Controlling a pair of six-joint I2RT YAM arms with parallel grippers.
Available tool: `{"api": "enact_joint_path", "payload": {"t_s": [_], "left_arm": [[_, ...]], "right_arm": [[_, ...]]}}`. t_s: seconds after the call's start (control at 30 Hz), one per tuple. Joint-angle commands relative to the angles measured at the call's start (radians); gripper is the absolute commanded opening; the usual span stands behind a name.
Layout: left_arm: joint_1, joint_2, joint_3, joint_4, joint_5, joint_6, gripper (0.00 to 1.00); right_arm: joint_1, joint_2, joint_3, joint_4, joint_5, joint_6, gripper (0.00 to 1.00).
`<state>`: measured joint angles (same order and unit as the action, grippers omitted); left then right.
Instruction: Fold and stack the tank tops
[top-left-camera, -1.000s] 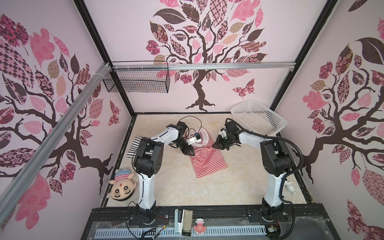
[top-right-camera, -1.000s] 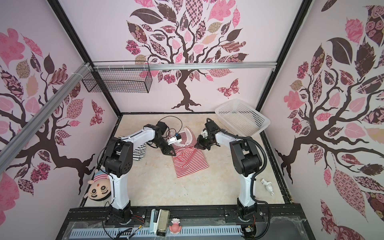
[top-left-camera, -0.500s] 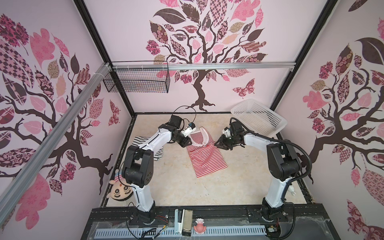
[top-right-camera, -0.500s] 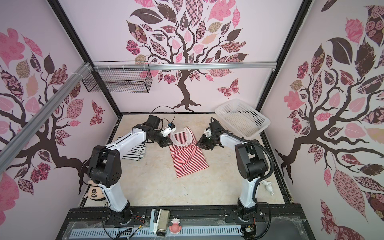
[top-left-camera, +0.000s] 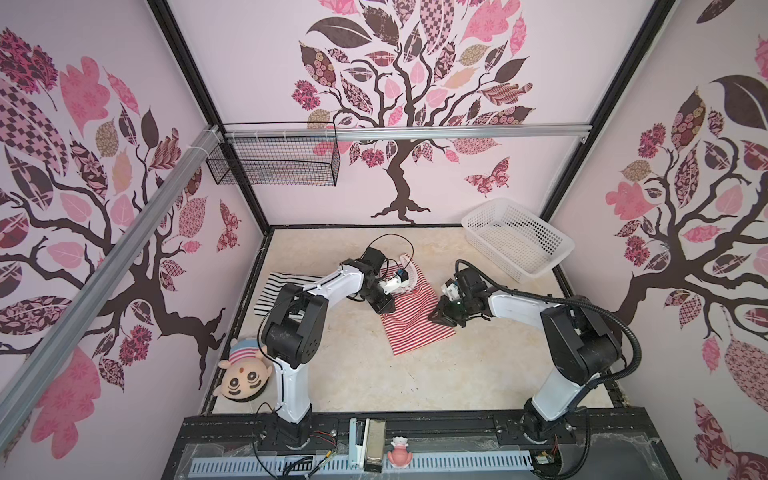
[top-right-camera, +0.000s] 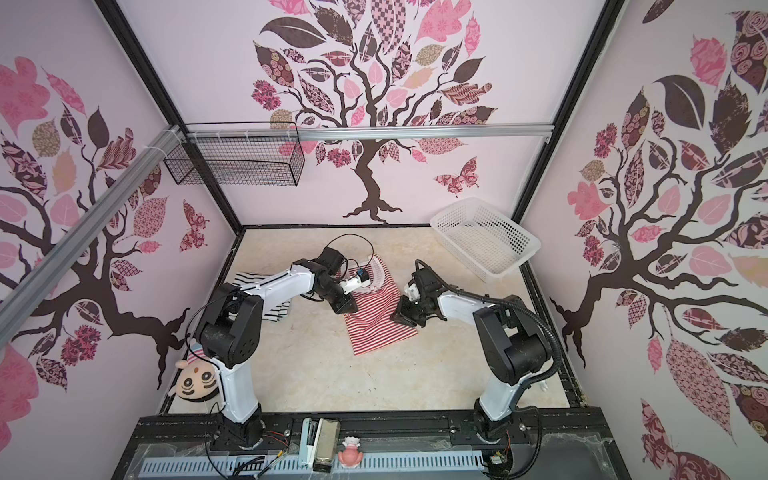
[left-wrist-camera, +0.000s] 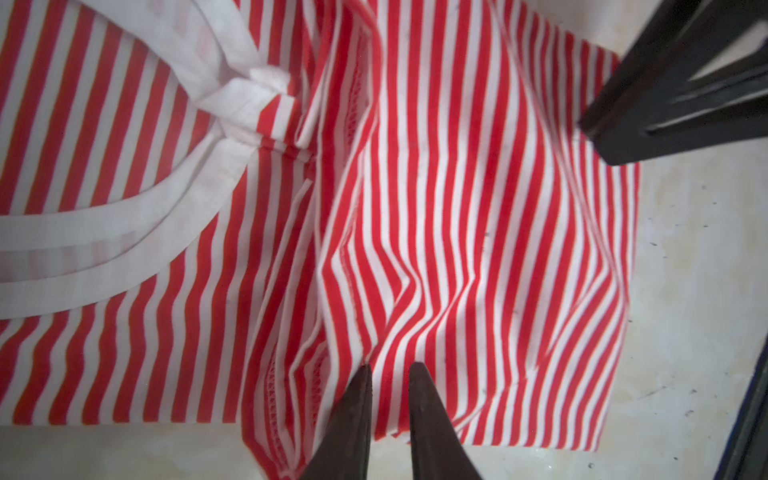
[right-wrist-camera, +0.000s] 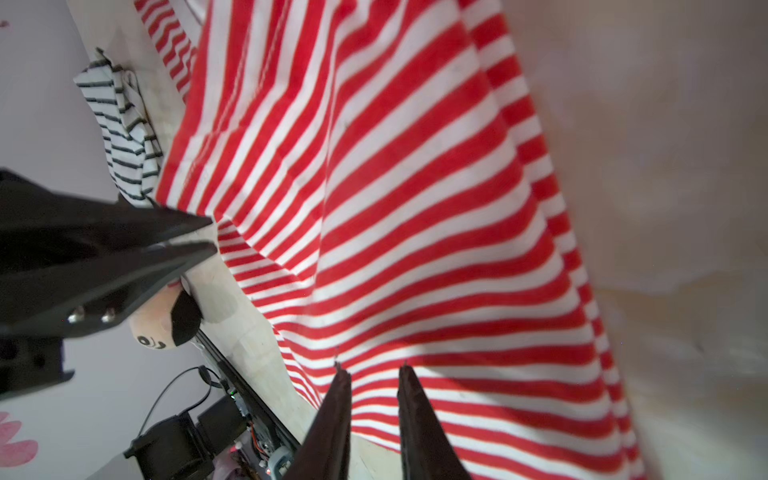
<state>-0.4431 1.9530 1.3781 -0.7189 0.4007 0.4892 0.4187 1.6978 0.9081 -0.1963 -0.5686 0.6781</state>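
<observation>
Softly rumpled, the red-and-white striped tank top (left-wrist-camera: 457, 208) lies creased.

Red-striped top (top-left-camera: 415, 330) centre, black-striped top (top-left-camera: 275, 286) left

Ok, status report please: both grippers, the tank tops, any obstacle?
Left gripper and right gripper both slightly open over soft red-and-white striped tank top, opposite edges. Black-and-white striped tank top lies apart, left side. Nothing in the way.
</observation>
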Motion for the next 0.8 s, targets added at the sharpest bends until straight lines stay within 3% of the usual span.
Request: {"api": "enact_joint_path", "payload": {"t_s": [0.0, 0.5, 0.6, 0.77], "left_arm": [[0.015, 0.02, 0.02, 0.059, -0.091, -0.028, 0.22], [0.024, 0.149, 0.083, 0.06, -0.328, -0.02, 0.23], [0.027, 0.087, 0.045, 0.072, -0.335, -0.026, 0.24], [0.019, -0.107, -0.058, 0.094, -0.268, -0.036, 0.31]], "right_arm": [[0.006, -0.059, -0.04, 0.006, 0.053, 0.014, 0.3], [0.006, -0.087, -0.215, 0.008, 0.128, 0.007, 0.32], [0.007, -0.132, -0.212, -0.004, 0.114, 0.0, 0.35], [0.007, -0.257, -0.181, -0.06, 0.105, 0.003, 0.49]]}}
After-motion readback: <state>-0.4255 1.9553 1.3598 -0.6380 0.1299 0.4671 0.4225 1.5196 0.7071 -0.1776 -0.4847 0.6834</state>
